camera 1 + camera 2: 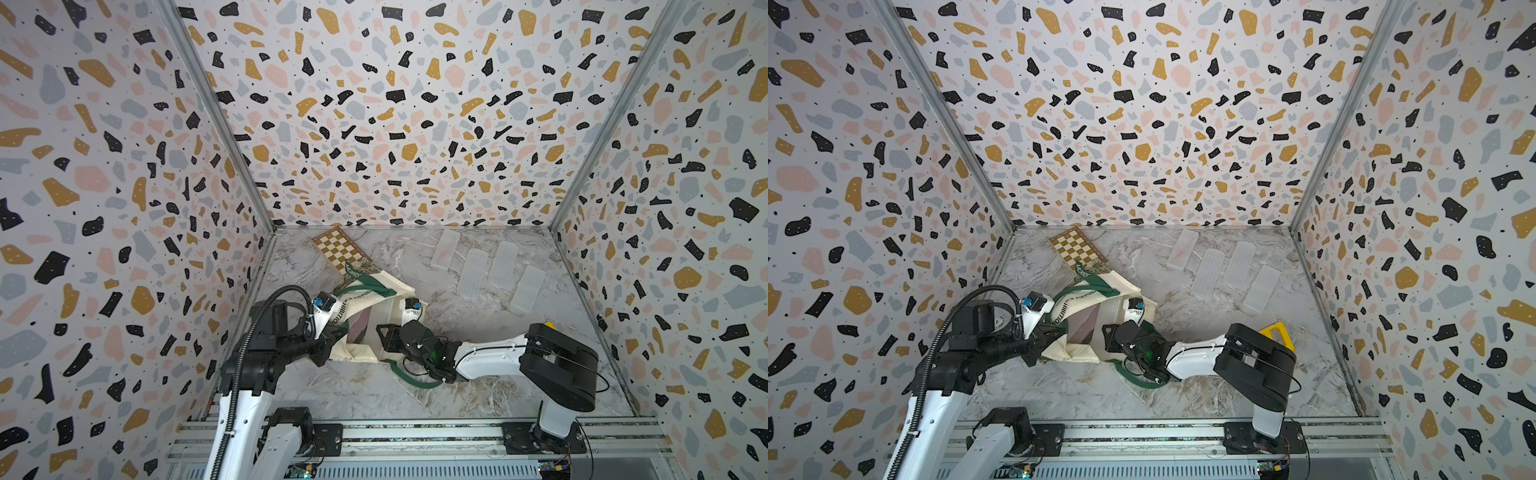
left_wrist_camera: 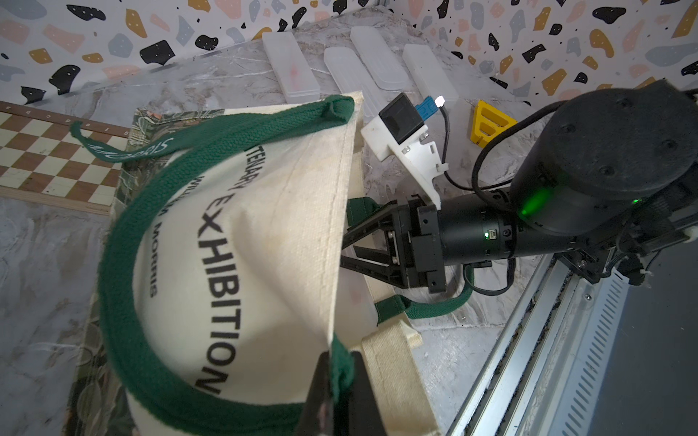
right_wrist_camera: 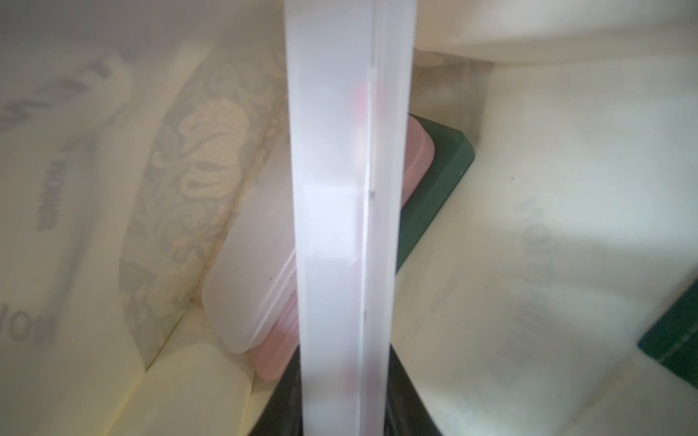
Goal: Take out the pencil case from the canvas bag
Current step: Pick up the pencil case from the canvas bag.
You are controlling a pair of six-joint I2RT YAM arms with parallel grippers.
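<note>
Right against my right wrist's lens stands a frosted pencil case [image 3: 340,226], on edge, with a faint pink streak showing through it. My right pincer [image 3: 342,404] is closed on it: the dark jaws sit tight against its two faces at the near end. All this is inside the canvas bag [image 2: 272,226], whose cream walls and reversed lettering surround the case. Deeper in the bag another frosted case [image 3: 253,279] lies on top of a pink case [image 3: 417,162]. Past them is a dark green flat thing [image 3: 449,170]; I cannot tell what it is.

My left pincer [image 2: 342,400] is clamped on the bag's rim where a green handle [image 2: 124,264] is sewn on. That side of the bag is raised and the mouth gapes. In the left wrist view my right pincer's fingers go into the mouth, and the canvas hides their tips.

In both top views the bag lies at about 9 o'clock on the marble table [image 1: 457,395], its mouth turned toward my right arm. Its far corner overlaps the chessboard [image 1: 336,247] at 11 o'clock. Four more frosted cases [image 1: 505,264] lie in a loose row at 1 o'clock, well apart from the bag. A yellow piece [image 1: 1277,332] shows at 3 o'clock, just behind my right arm. The second handle [image 2: 423,309] loops on the table beneath my right wrist.
</note>
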